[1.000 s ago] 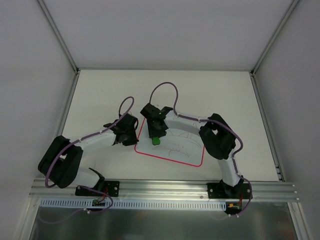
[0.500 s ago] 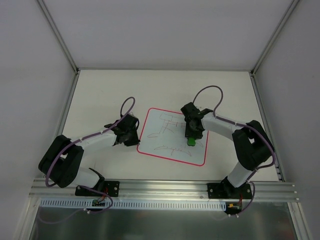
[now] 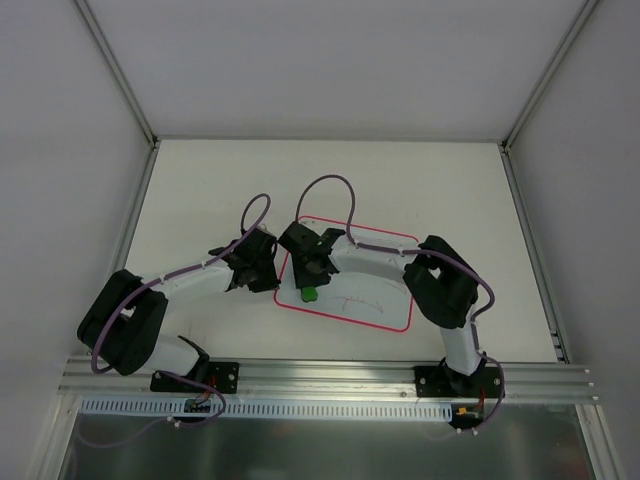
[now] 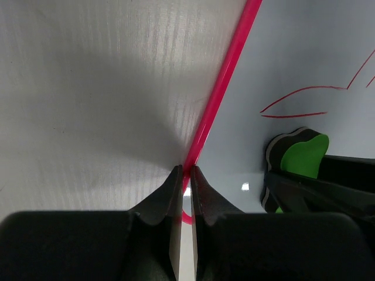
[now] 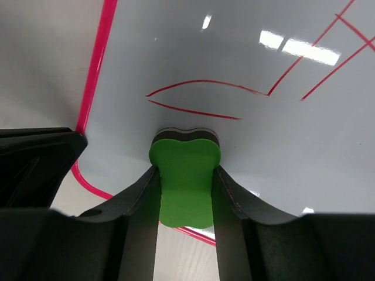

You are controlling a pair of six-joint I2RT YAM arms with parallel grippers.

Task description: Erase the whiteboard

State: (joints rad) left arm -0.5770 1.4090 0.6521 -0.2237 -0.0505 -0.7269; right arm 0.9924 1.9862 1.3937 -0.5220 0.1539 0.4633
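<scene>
Two arms are on this one. From the top camera, the whiteboard [image 3: 385,285] lies flat on the table [image 3: 200,190] in front of both bases. The right gripper [image 3: 308,272] is over its near-left corner with a green eraser [image 3: 311,293], and the left gripper [image 3: 262,270] is parked at the left edge. On the left wrist cam, the fingers are pressed together with their tips right on the pink border [image 4: 225,76], so it looks like it's pinning the whiteboard down. On the right wrist cam, the right gripper is pinching the eraser, pad on the whiteboard, with red strokes [image 5: 193,111] just ahead and more up to the right. So it's mid-wipe and not done. The next move probably calls for shoving the eraser forward over those strokes with steady pressure.
</scene>
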